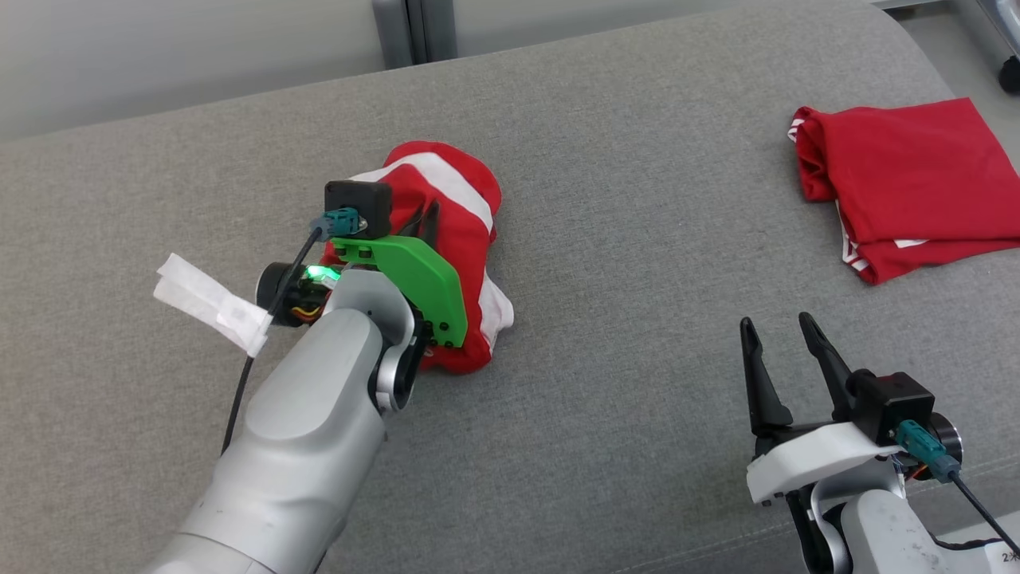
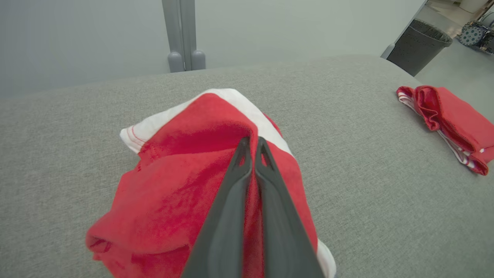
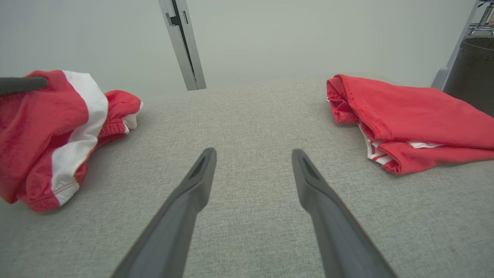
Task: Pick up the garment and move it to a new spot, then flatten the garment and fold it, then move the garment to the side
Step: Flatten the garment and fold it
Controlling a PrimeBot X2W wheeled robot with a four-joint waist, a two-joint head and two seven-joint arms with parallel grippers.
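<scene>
The left gripper (image 2: 252, 141) is closed on a top fold of the crumpled garment (image 1: 458, 191), left of centre on the surface (image 1: 637, 279). The right gripper (image 1: 774, 321) stands open, near right. Such a thin pinch may slip on lifting, dropping the garment.

Two garments on one grey cushion (image 1: 637, 239), crumpled garment (image 1: 458, 231) at its middle, folded garment (image 1: 908, 191) at its right edge, two grippers over it, left gripper (image 2: 252, 141), right gripper (image 1: 777, 320), one bin (image 2: 418, 46) and one post (image 2: 183, 34) behind it.
</scene>
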